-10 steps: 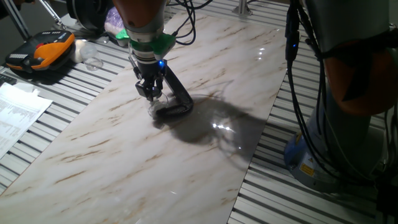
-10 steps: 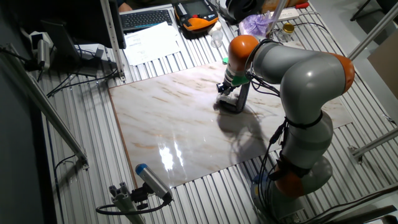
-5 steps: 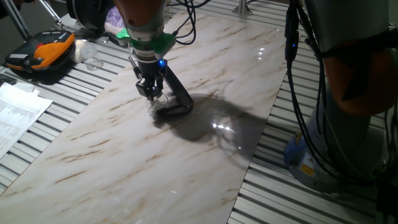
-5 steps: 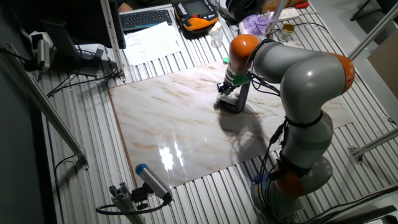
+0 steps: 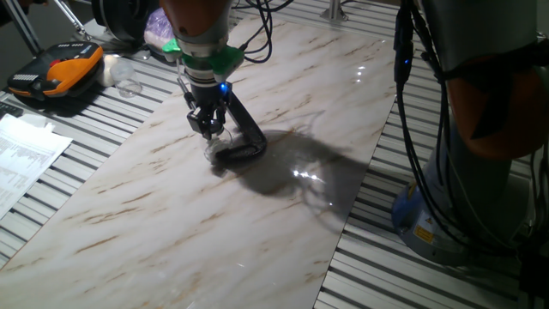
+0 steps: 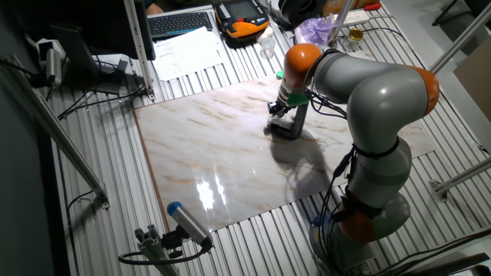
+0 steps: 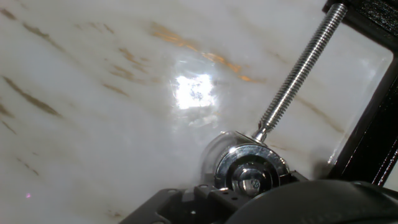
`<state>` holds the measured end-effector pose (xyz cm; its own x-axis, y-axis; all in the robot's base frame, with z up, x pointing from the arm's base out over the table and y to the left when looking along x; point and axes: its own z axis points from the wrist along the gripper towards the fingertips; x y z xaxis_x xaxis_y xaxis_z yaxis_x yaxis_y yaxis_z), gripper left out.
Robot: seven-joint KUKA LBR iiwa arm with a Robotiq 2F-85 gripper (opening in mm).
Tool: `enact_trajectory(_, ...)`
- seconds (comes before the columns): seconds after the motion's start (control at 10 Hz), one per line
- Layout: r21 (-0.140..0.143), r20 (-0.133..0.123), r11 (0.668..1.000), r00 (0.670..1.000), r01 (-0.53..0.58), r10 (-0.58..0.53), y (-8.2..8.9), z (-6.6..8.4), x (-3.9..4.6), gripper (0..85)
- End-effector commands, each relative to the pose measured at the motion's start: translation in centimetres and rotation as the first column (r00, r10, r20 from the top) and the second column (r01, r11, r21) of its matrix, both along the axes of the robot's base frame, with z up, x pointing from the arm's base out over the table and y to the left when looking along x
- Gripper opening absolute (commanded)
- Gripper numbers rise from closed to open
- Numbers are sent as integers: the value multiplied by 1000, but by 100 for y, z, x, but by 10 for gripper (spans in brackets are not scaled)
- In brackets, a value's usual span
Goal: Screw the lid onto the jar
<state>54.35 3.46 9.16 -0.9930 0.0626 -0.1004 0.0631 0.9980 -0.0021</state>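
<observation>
The small clear glass jar [image 5: 213,150] stands on the marble slab, pinned in a black C-clamp [image 5: 246,137] whose steel screw [image 7: 300,67] presses on its side. The shiny round lid [image 7: 250,170] sits on the jar's mouth, with glass [image 7: 211,152] showing around it. My gripper [image 5: 206,131] points straight down onto the jar top, its fingers drawn together at the lid. In the other fixed view the gripper [image 6: 278,110] hangs over the clamp [image 6: 291,127], and the jar shows in the clamp. Dark finger parts [image 7: 186,202] fill the bottom of the hand view.
An orange-and-black case [image 5: 56,73], a second clear glass vessel [image 5: 129,86] and papers [image 5: 21,154] lie on the slatted table left of the slab [image 5: 171,232]. Cables and the robot base [image 5: 480,129] stand at the right.
</observation>
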Motion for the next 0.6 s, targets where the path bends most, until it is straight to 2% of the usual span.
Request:
enact_trajectory(0.0,-7,4,1000,1000,6,-6,1,2,2,680)
enact_trajectory(0.5,-23,9,1000,1000,19,-19,-30,42,-8,680)
